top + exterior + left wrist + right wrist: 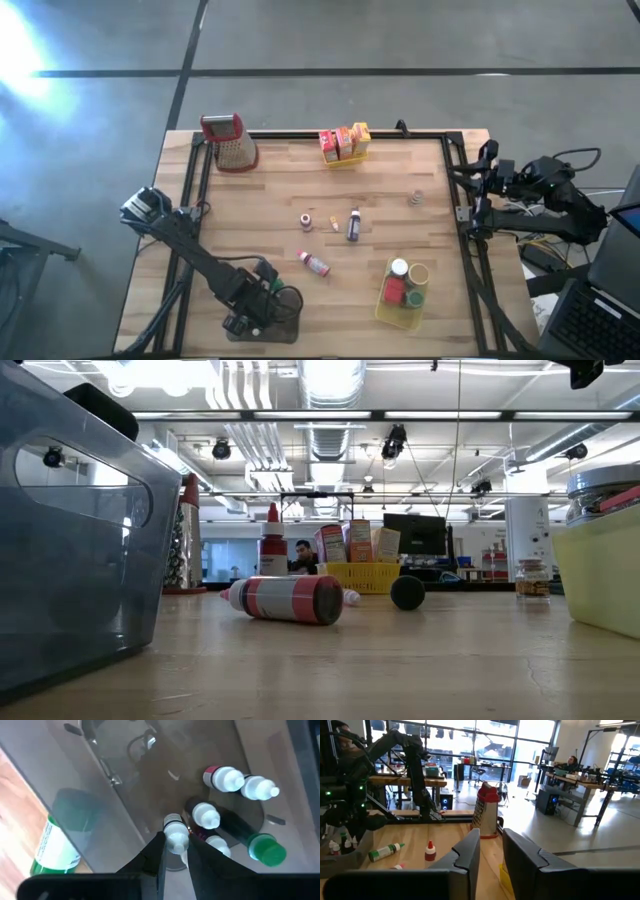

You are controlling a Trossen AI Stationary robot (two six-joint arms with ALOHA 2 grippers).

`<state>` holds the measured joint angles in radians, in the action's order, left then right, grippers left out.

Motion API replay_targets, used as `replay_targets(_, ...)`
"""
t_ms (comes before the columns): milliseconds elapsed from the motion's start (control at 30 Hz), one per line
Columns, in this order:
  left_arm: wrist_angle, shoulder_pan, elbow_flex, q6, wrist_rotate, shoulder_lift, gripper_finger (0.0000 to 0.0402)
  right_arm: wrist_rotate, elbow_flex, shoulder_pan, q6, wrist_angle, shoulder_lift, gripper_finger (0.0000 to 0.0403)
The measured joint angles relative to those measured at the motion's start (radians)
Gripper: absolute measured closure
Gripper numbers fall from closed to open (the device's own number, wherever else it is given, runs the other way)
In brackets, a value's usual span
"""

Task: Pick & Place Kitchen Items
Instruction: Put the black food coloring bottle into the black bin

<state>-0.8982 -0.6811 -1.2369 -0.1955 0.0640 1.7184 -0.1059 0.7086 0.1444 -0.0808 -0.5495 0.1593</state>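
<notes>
Holding: the left gripper point(176, 841) pinches a small white-capped bottle point(174, 826) between its two dark fingers.
Grey tray: it point(288, 322) sits at the front left of the table point(270, 200). The left gripper reaches down into it.
In the grey tray: the pinched bottle stands among more tiny bottles. Two white-capped ones point(240, 784) lie side by side, and a dark bottle with a green cap point(266, 849) lies near them.
Beside the tray: a green bottle point(52, 847) lies on the wood, just outside the tray wall.
Back basket: a yellow basket point(345, 159) at the far edge holds small boxes point(343, 140), red, orange and yellow, standing up in a row.
Front basket: a second yellow basket point(385, 310) at the front right holds a white-lidded jar point(399, 268), a red block point(394, 290) and a brown-topped jar point(419, 273).
Loose on the table: a red and white bottle point(314, 263) lies on its side in the middle. A dark bottle point(353, 225) lies near it. A little jar point(416, 198) stands alone toward the right.
Grater: the metal grater point(232, 142) stands at the back left corner.
Left arm: it bends low over the front left corner, wrist pointing down.
Right arm: the right gripper point(491, 840) waits at the right edge of the table, aimed level across it. Its fingers stand a little apart with nothing between them.
</notes>
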Motion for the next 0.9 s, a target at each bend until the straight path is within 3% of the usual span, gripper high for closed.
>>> replay_targets(900, 0.077, -0.001, 0.067, -0.014, 0.006, 0.0, 0.0335, 0.0, 0.0, 0.0, 0.001, 0.0, 0.0, 0.0248)
